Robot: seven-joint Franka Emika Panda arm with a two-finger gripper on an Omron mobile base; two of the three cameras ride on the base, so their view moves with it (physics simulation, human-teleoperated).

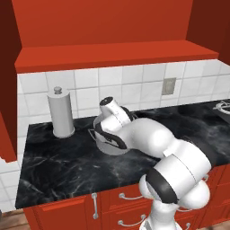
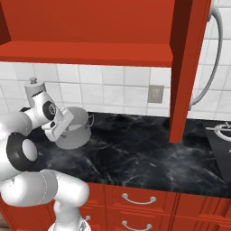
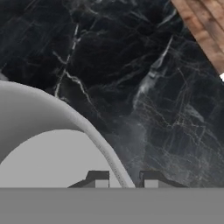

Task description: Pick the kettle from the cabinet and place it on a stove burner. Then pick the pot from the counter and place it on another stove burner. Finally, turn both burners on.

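The wide grey pot [image 1: 109,147] stands on the black marble counter [image 1: 58,166], left of centre near the tiled wall. My gripper [image 3: 124,181] comes down on the pot's [image 3: 52,157] rim, one fingertip inside the wall and one outside, not yet shut on it. From the right the hand [image 2: 59,127] sits over the near left edge of the pot [image 2: 80,134]. The red cabinet [image 1: 112,54] hangs above. A burner [image 2: 222,131] of the stove shows at the far right edge. The kettle is out of view.
A tall pale knob-topped cylinder [image 1: 60,114] stands left of the pot against the tiles. An open red cabinet door hangs above the counter [image 2: 144,153] between pot and stove. Red drawers [image 2: 137,198] run below the front edge.
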